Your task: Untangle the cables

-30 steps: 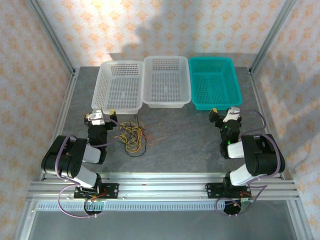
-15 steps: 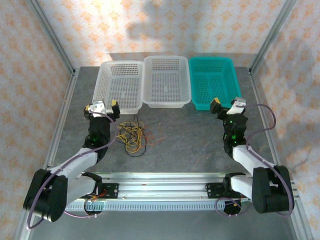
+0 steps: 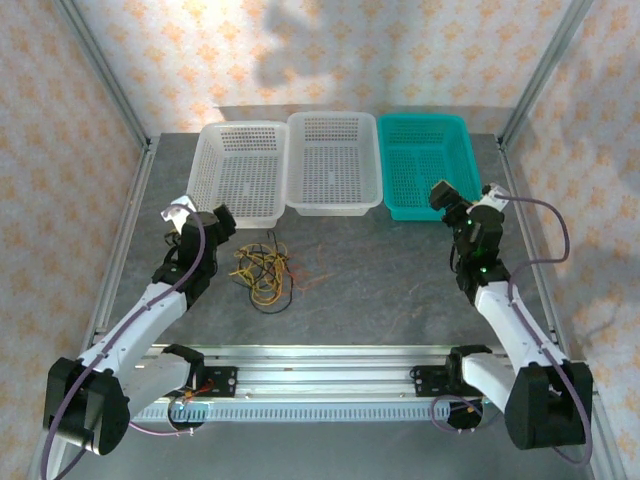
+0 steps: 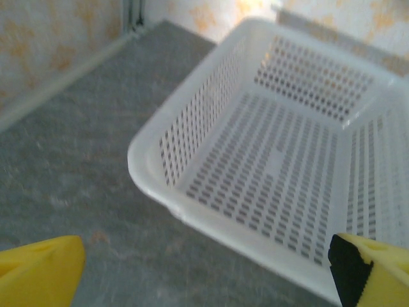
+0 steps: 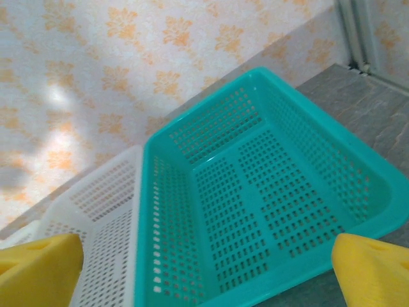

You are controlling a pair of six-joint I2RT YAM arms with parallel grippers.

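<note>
The cables [image 3: 262, 272] lie in a small tangle of yellow and black wire on the grey table, with a thin reddish-pink strand [image 3: 314, 279] trailing to their right. My left gripper [image 3: 200, 216] hovers just left of the tangle, near the front corner of the left white basket [image 3: 205, 190]. It is open with nothing between its yellow fingers [image 4: 38, 272]. My right gripper [image 3: 465, 200] is far to the right, at the teal basket's [image 3: 470, 205] front right corner. It is also open and empty, its fingers [image 5: 374, 272] spread wide.
Three baskets stand in a row at the back: the left white one [image 4: 147, 173], a middle white one [image 3: 333, 205] and the teal one [image 5: 148, 211]. Metal frame posts [image 3: 120, 110] and patterned walls close in the table. An aluminium rail [image 3: 330, 355] runs along the near edge.
Both arms have unfolded from a hunched pose, their elbows swinging back toward the near edge. The left gripper shifted slightly back and left, the right one back and right. The cables have not moved.
</note>
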